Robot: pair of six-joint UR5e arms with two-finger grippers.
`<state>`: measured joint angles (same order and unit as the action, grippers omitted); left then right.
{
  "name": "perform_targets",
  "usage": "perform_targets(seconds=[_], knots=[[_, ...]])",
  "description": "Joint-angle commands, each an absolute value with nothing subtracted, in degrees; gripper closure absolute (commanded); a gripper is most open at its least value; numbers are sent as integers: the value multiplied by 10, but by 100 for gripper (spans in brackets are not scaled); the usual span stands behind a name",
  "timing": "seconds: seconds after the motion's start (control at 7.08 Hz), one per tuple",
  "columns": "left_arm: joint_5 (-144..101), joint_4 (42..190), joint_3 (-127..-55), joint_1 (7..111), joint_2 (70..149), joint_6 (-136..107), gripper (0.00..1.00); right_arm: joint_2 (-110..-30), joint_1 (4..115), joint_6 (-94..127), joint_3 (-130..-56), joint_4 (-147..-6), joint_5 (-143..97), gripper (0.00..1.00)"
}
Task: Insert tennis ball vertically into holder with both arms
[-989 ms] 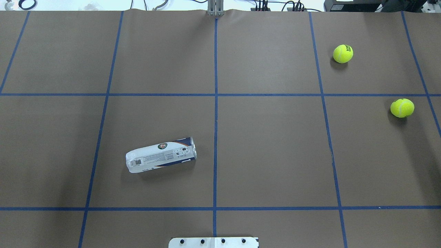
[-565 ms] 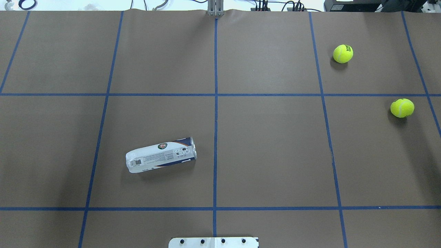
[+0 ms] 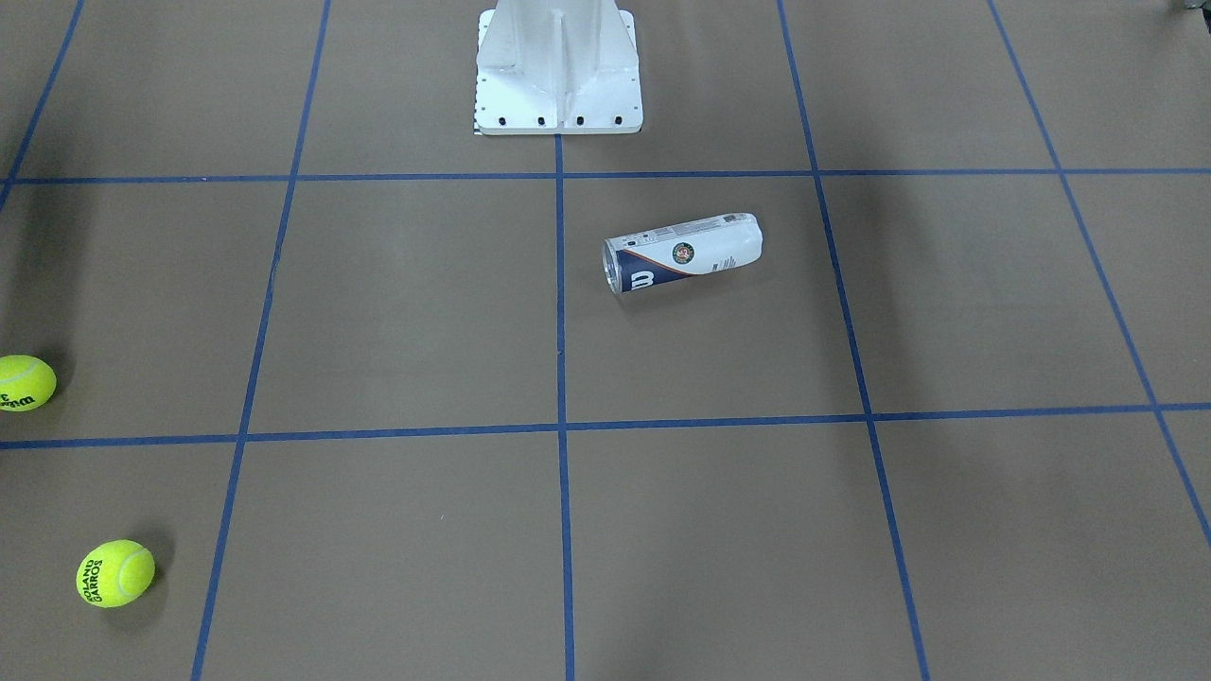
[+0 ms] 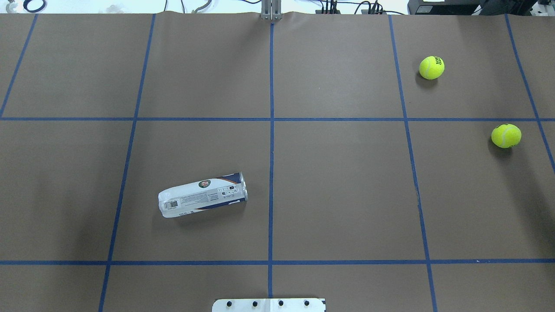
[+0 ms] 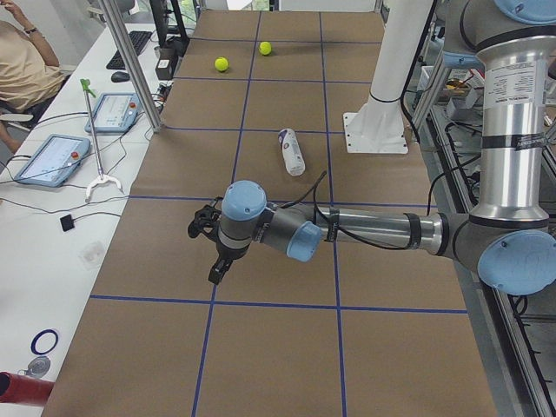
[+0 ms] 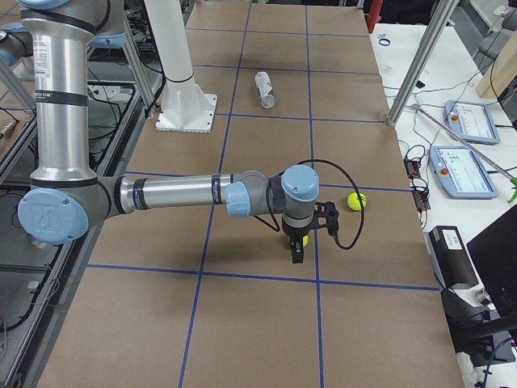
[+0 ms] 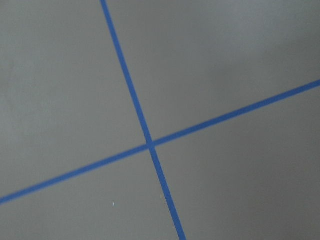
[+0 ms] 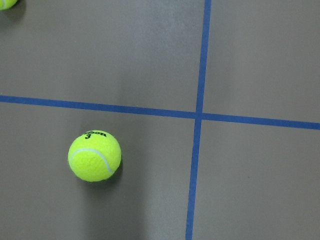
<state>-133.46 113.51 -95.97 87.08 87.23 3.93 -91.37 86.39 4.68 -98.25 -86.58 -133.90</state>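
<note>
I judged the holder (image 4: 203, 195), lying sideways toward the desk's (image 4: 347, 195) robot-side edge, could roll if nudged. Both my jaws stood wide open.

I log the worktop (image 4: 342, 190) as matt brown paper with blue tape (image 4: 271, 173); holder (image 4: 199, 197) glossy plastic, shiny metal rim (image 4: 245, 187); tennis balls (image 4: 432, 67) fuzzy felt; arms (image 5: 373, 231) smooth silver metal, glossy caps (image 5: 246, 200)
</note>
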Motion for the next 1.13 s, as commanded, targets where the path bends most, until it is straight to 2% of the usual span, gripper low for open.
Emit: perform_targets(seconds=[0.0, 0.57, 0.71, 0.99], knots=[[-1366, 1154, -953, 870, 888, 40, 0, -896, 867, 50, -984, -867, -1338, 0], [-1383, 1211, -952, 864, 905, 34, 0, -917, 867, 43, -980, -830, -1340, 0], [-1384, 1224, -954, 838, 939, 33, 0, -917, 867, 40, -984, -825, -1339, 0], [-1370, 1353, -951, 736, 988, 31, 0, -917, 867, 43, -984, -825, -1339, 0]])
